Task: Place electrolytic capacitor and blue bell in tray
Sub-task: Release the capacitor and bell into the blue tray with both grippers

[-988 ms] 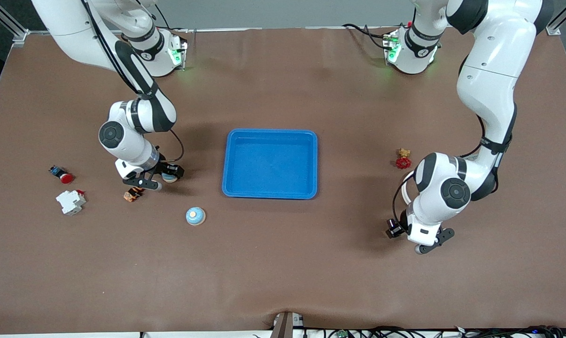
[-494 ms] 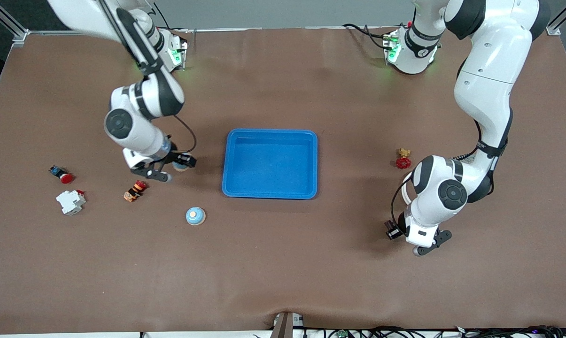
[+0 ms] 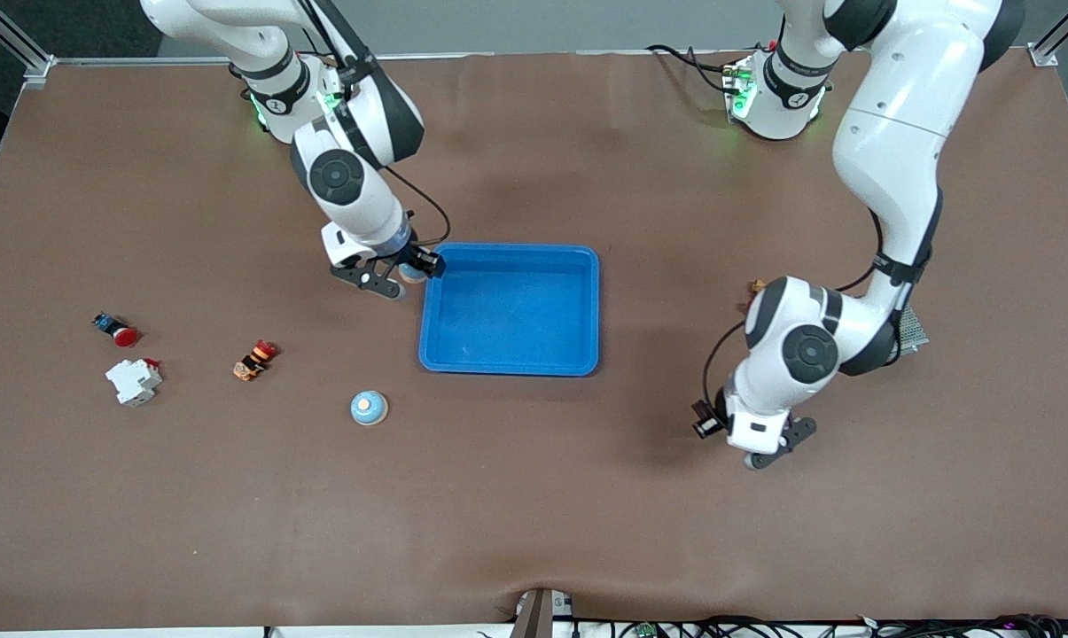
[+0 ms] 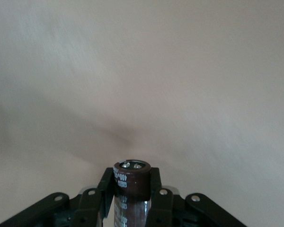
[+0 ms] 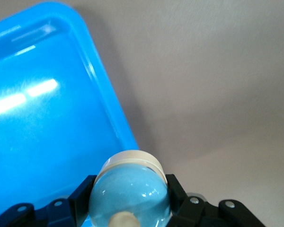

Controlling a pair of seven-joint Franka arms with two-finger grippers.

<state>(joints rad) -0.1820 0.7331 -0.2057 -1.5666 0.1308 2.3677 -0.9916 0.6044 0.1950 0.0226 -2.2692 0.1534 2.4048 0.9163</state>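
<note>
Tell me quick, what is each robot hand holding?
Left gripper: shut on the capacitor, over bare table.
Right gripper: shut on a blue bell, at the tray edge.

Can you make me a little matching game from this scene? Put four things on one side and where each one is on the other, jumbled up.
Things:
1. dark capacitor
2. blue bell
3. tray
4. white block

Places:
A. beside the red button, toward the right arm's end of the table
B. in the right gripper, at the tray's corner
C. in the left gripper, over bare table
D. in the middle of the table

Pairs: 1-C, 2-B, 3-D, 4-A
</note>
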